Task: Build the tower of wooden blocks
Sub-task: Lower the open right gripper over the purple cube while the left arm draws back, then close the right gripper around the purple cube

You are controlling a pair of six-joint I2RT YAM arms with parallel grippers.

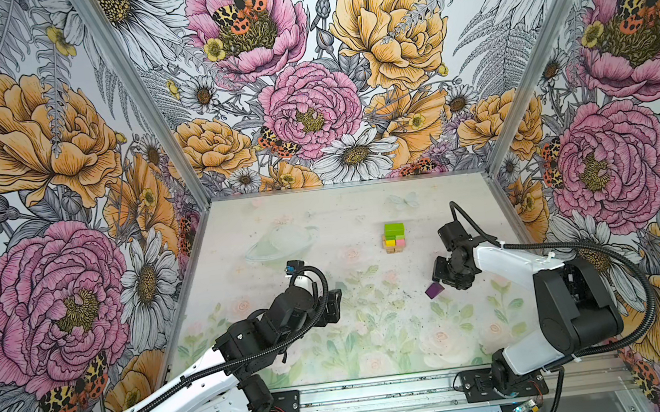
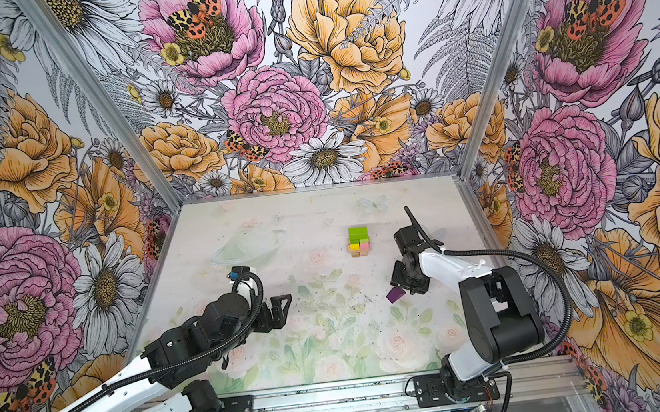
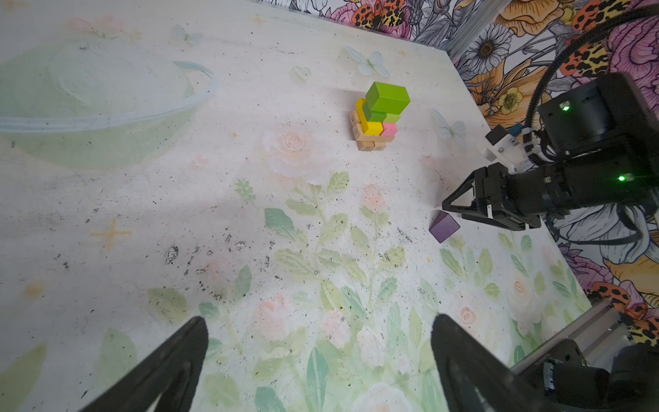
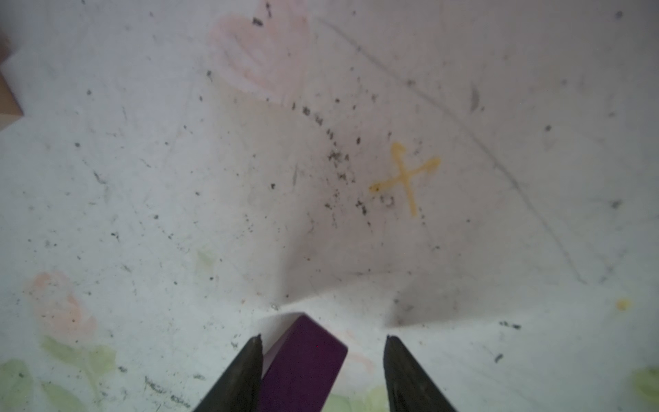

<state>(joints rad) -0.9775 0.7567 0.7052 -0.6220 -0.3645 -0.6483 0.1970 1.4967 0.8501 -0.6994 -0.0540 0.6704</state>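
Note:
The wood block tower (image 1: pixel 394 236) (image 2: pixel 358 241) stands at the table's middle right. It has tan oblongs (image 3: pixel 371 144) at the base, then a yellow oblong (image 3: pixel 371 126) and a pink one (image 3: pixel 389 129), green cubes (image 3: pixel 374 116), and a lime brick (image 3: pixel 388 96) on top. The purple peaked piece (image 1: pixel 433 289) (image 2: pixel 396 294) (image 3: pixel 444 226) (image 4: pixel 303 364) lies on the table nearer the front. My right gripper (image 4: pixel 322 337) (image 1: pixel 436 282) is open around it: one finger touches it and the other stands off with a gap. My left gripper (image 3: pixel 319 321) (image 1: pixel 332 307) is open and empty, left of centre.
Flowered walls close in the table (image 1: pixel 322 224) at the back and on both sides. A metal rail (image 1: pixel 381 394) with both arm bases runs along the front edge. A faint printed planet (image 3: pixel 89 100) marks the far left of the table top.

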